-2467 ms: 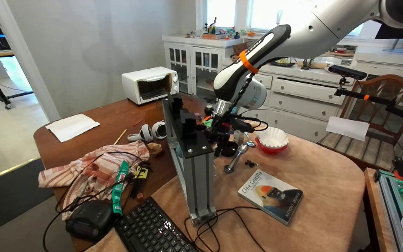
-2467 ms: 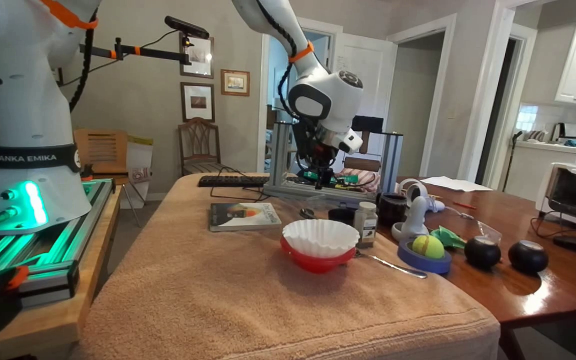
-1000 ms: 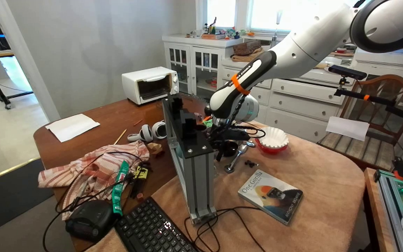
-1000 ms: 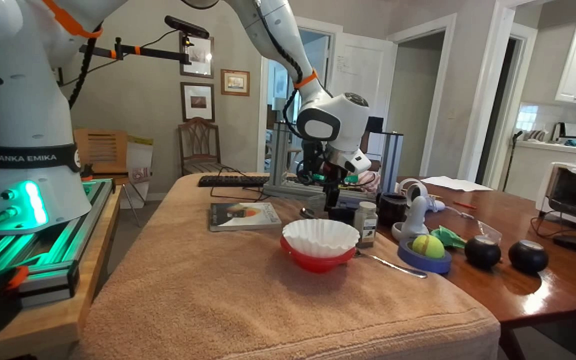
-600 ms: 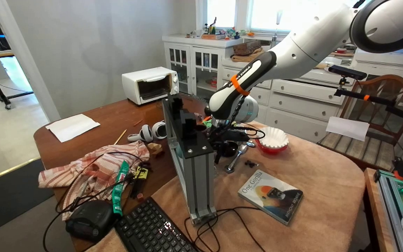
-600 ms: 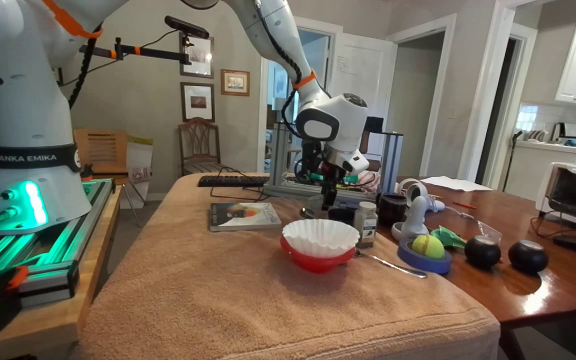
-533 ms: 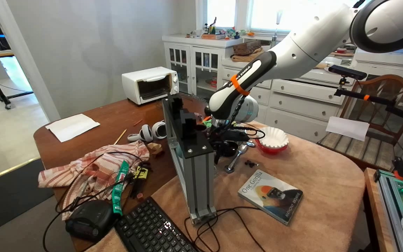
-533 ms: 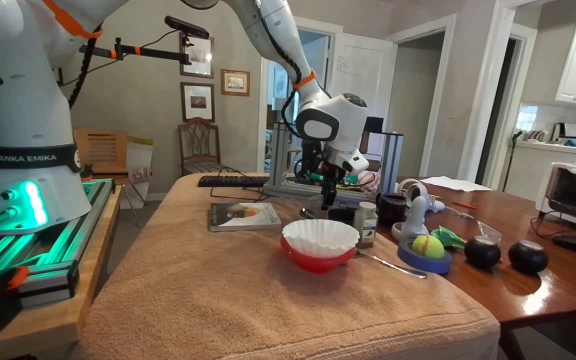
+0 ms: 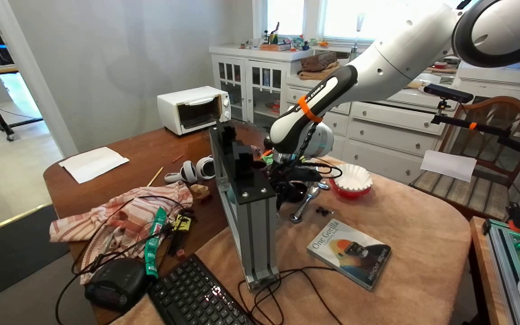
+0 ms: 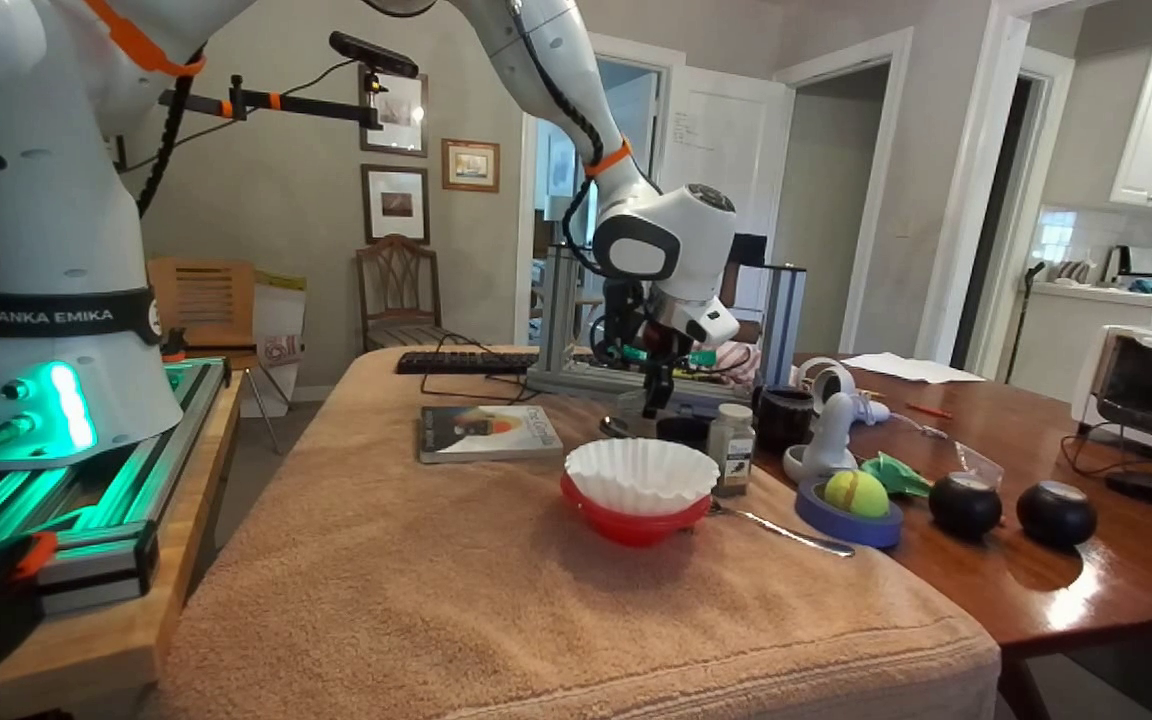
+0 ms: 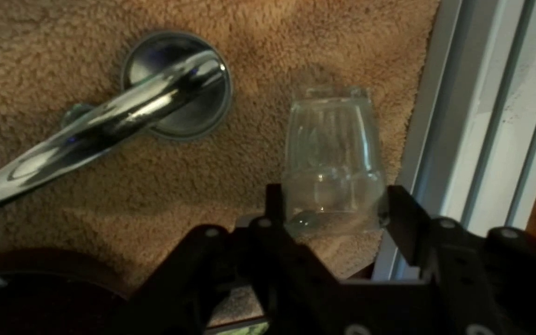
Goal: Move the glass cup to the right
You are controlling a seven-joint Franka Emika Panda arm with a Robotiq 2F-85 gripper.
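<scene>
The clear glass cup (image 11: 334, 139) stands out against the tan towel in the wrist view, its wider end towards me. My gripper (image 11: 333, 202) has a black finger (image 11: 275, 200) against either side of this end, shut on the cup. In an exterior view the gripper (image 10: 658, 392) reaches down low over the towel, and the cup (image 10: 628, 406) shows only faintly beside the fingers. Whether the cup rests fully on the towel I cannot tell.
An aluminium frame (image 9: 256, 239) rises close beside the gripper. Near the cup lie a shiny metal utensil (image 11: 110, 116) and a dark bowl (image 11: 40, 298). A spice jar (image 10: 732, 450), a red bowl with paper filters (image 10: 641, 480) and a book (image 9: 350, 253) are on the towel.
Over the last few seconds the arm has come down to the towel. Its fingers have since closed on the cup, and the arm has hardly moved in the last half second.
</scene>
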